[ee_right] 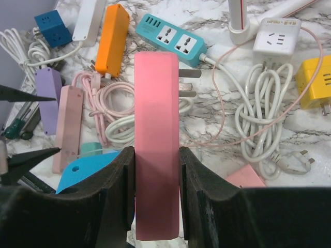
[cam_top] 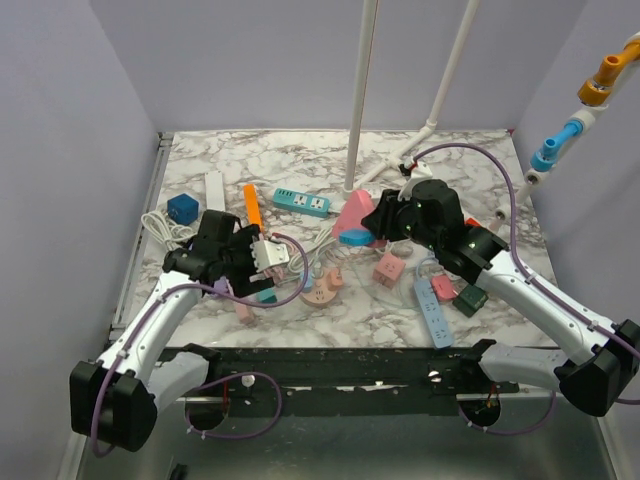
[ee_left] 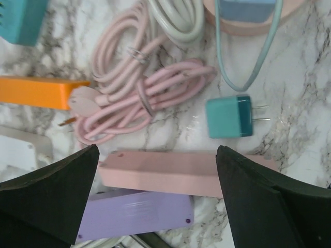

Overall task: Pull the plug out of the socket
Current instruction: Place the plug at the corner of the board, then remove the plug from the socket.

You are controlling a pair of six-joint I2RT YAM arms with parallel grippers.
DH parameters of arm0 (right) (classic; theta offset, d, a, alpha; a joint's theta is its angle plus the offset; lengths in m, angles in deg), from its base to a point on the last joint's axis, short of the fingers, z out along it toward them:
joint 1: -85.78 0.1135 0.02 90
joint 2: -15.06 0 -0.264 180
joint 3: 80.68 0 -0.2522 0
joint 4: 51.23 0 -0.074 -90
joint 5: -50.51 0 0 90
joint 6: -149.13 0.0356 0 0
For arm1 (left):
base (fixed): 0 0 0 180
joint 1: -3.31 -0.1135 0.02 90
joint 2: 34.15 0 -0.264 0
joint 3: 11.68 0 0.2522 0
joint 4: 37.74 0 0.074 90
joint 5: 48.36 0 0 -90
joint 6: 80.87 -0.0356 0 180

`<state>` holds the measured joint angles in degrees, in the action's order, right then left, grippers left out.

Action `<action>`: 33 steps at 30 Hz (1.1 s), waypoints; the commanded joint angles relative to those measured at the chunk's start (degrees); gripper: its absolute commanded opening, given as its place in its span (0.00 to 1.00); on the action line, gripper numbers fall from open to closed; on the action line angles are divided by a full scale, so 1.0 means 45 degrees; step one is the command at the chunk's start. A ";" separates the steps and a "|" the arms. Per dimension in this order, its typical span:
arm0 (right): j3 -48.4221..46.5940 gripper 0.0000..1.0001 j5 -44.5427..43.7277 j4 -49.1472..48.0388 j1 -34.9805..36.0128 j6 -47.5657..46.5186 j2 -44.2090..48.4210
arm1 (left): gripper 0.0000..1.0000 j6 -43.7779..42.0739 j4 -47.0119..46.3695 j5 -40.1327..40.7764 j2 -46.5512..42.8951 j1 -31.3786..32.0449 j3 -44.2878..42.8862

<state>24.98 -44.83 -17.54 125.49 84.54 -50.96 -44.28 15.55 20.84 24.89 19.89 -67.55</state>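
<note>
Loose teal plug (ee_left: 230, 116) lay on left half of bench (ee_left: 300, 77), just beside pale strip (ee_left: 160, 173).
Wide-open left tool (ee_left: 158, 150) hung over strip, right tool (ee_right: 156, 150) clamped pink block (ee_right: 156, 103); left best moved up and right, to the blue plug on that block.

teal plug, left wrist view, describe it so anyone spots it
On the marble table, find the pale pink power strip between the left gripper's open jaws. Beyond it, right of the coiled pink cable, lies the teal plug: a small block with two bare prongs.
</note>
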 commanded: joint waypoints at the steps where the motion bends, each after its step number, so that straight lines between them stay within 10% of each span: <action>1: -0.0452 0.01 0.0588 -0.0407 0.0078 0.0020 0.0059 | 0.98 0.0205 -0.0002 -0.1592 -0.0989 -0.0051 -0.2125; 8: -0.0988 0.01 0.0745 -0.0608 0.0569 -0.0008 -0.0864 | 0.99 0.0769 0.0350 -0.3181 -0.0988 0.1908 -0.5643; 27: -0.2392 0.01 -0.0303 -0.1181 0.2429 0.0466 -0.2211 | 0.98 0.0892 -0.1901 -0.0126 0.0707 0.6098 -0.5096; 33: -0.2612 0.01 -0.0565 -0.1356 0.2816 0.0610 -0.2244 | 0.46 0.0568 -0.1831 0.0175 0.0690 0.6177 -0.4933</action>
<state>16.33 -45.16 -19.42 137.27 86.09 -61.49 -41.16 8.71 18.94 28.15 47.32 -90.55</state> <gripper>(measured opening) 0.397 0.690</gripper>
